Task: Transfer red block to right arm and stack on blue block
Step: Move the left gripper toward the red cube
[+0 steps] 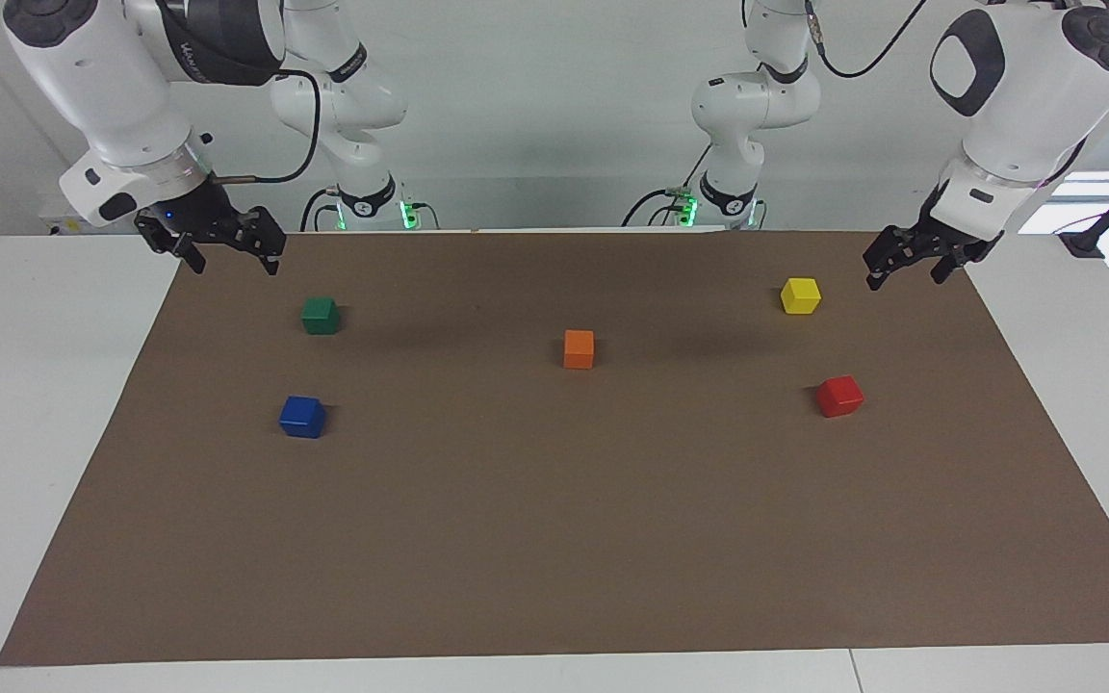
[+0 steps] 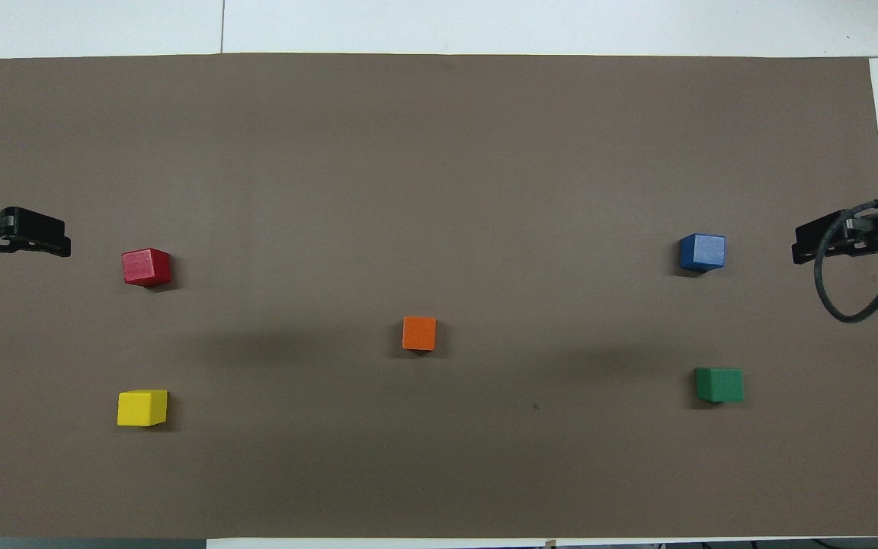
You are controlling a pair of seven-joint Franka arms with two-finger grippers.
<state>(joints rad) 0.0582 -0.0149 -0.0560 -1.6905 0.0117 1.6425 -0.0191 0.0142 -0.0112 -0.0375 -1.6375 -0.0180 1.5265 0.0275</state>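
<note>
While seen from the facing view: red block (image 1: 839, 396) alone on brown mat (image 1: 554, 539), toward left arm's end, farther from robots than yellow block (image 1: 800, 295). Left gripper (image 1: 909, 271) raised over mat corner, fingers apart, holding nothing. Right gripper (image 1: 233, 257) raised over its own corner, fingers apart.

From overhead: blue block (image 2: 702, 252) toward right arm's end, farther than green block (image 2: 719, 384); orange block (image 2: 419, 333) between both pairs.

5 cubes sit apart (red block (image 2: 146, 267), blue block (image 2: 702, 252)).
</note>
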